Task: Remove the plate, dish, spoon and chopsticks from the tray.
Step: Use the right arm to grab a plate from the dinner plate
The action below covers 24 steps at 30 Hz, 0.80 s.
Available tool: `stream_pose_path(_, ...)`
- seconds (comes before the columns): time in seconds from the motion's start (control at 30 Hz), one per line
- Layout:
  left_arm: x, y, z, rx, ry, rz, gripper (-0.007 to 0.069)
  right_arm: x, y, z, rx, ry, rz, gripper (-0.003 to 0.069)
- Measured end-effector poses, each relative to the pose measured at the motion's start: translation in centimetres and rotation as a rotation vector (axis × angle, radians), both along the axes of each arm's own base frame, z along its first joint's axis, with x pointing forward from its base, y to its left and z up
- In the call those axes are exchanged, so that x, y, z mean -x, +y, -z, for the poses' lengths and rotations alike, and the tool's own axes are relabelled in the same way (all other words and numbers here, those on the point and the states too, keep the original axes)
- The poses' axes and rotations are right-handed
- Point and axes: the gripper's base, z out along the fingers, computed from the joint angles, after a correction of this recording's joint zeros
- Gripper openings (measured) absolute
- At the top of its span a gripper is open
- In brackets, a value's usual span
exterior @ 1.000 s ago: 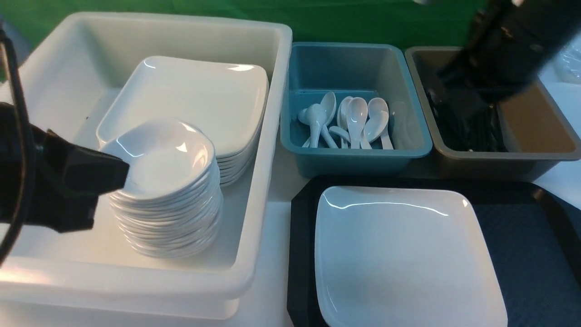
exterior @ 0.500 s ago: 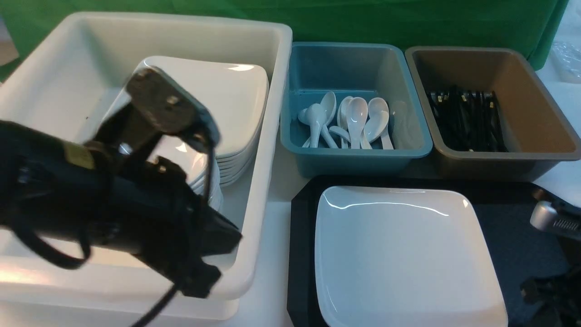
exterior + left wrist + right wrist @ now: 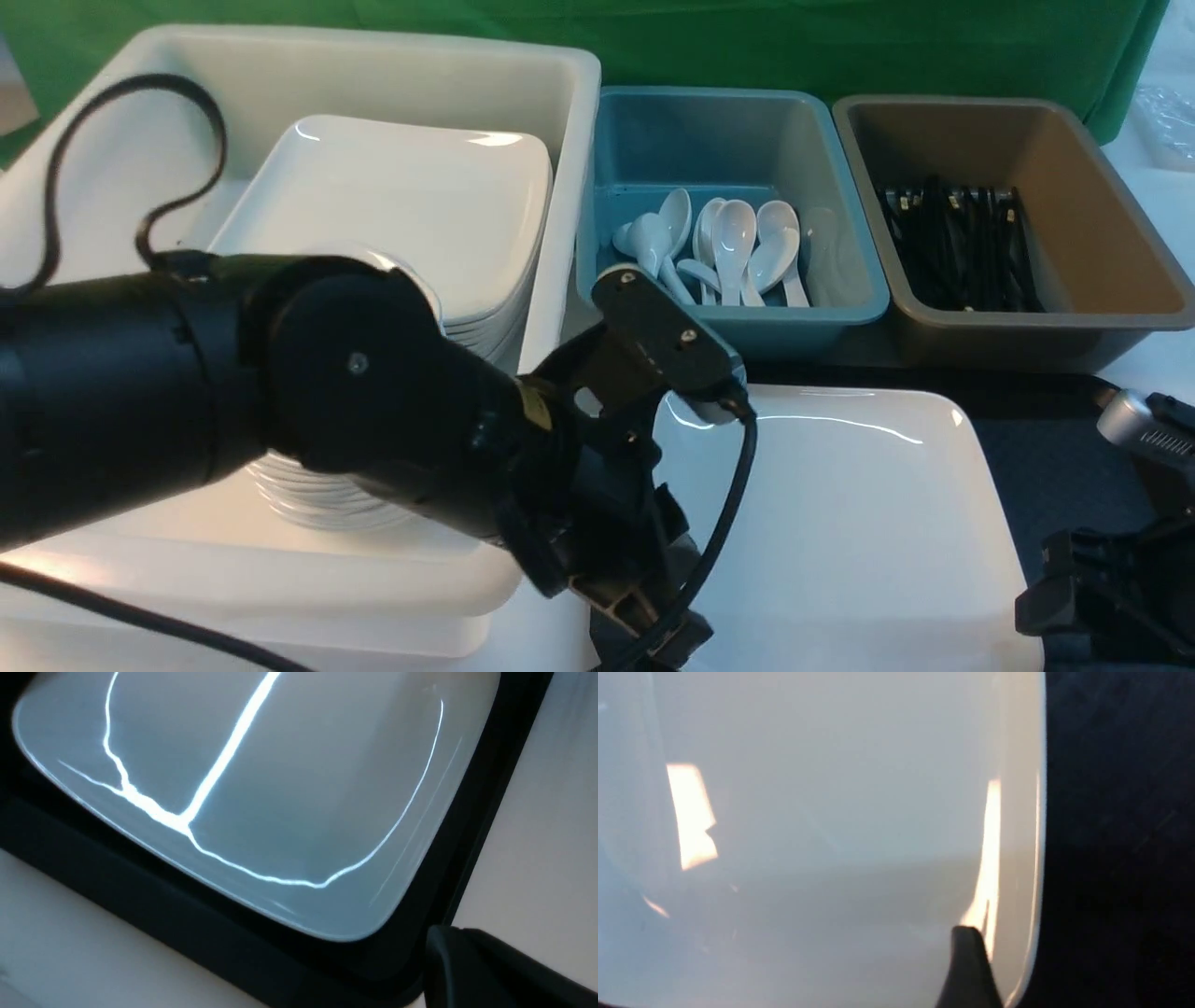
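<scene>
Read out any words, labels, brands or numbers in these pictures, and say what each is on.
No readable text anywhere.
The plate and tray carry no markings.
A small yellow patch on the left arm is too blurred to read.

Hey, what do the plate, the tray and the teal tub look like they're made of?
The plate is glossy white with sharp light streaks: melamine or glazed ceramic, I can't tell which. The tray is probably black plastic, matte, with almost no glare on its floor. The teal tub is probably moulded plastic, with dull satin walls and rounded corners.
</scene>
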Motion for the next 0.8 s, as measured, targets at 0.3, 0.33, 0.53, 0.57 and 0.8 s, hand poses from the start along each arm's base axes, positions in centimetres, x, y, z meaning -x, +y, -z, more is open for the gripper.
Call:
stream_pose_path(0.3,-1.5,-0.8,0.1,0.067,-0.085,-0.076,0.0007,-0.8,0.3,2.1,0.001,0.07,0.003,0.0482)
stream_pose_path(0.33,-1.6,-0.8,0.1,0.069,-0.088,-0.077,0.0007,-0.8,0.6,2.3,0.001,0.077,-0.008,0.0482)
stream_pose_path(0.53,-1.6,-0.8,0.0,0.075,-0.095,-0.082,0.0007,-1.2,2.0,3.0,0.017,0.061,-0.057,0.0457)
stream_pose_path(0.57,-1.7,-0.8,0.0,0.076,-0.095,-0.082,0.0007,-1.3,2.3,3.1,0.022,0.051,-0.064,0.0418)
stream_pose_path(0.8,-1.6,-0.8,0.0,0.073,-0.091,-0.081,0.0007,-1.5,2.7,3.1,0.002,0.046,-0.042,0.0231)
